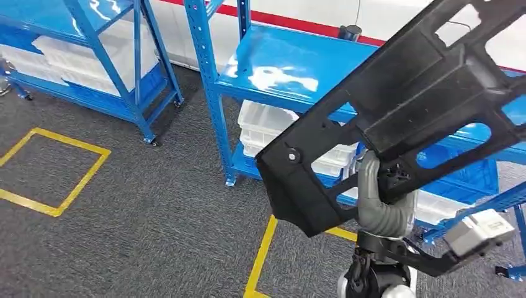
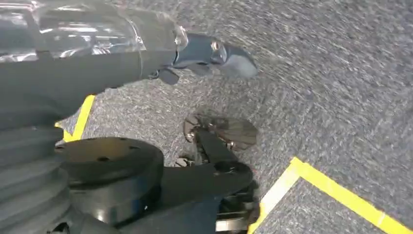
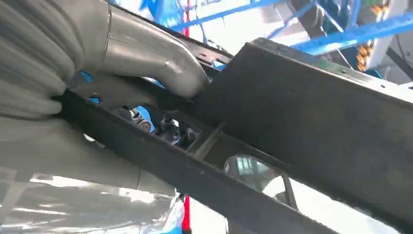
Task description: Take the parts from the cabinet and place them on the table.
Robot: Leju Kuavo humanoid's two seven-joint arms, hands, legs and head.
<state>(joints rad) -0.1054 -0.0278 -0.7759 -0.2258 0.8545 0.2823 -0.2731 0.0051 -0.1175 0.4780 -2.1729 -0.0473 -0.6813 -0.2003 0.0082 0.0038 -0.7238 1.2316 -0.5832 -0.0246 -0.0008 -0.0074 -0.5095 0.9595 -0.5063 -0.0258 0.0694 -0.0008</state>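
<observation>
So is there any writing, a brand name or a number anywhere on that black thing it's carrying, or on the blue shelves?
None that can be read.
Black part in the right robot hand: no label or number shows.
Blue shelves and white bins: no lettering shows.
Yellow floor lines: plain tape, no text.

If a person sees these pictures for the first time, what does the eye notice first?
First, the big black plastic part, held up slanted by the right hand, across the right of the head view. Behind it stand blue metal shelves with white bins low down, and yellow tape lines mark the grey carpet.
</observation>
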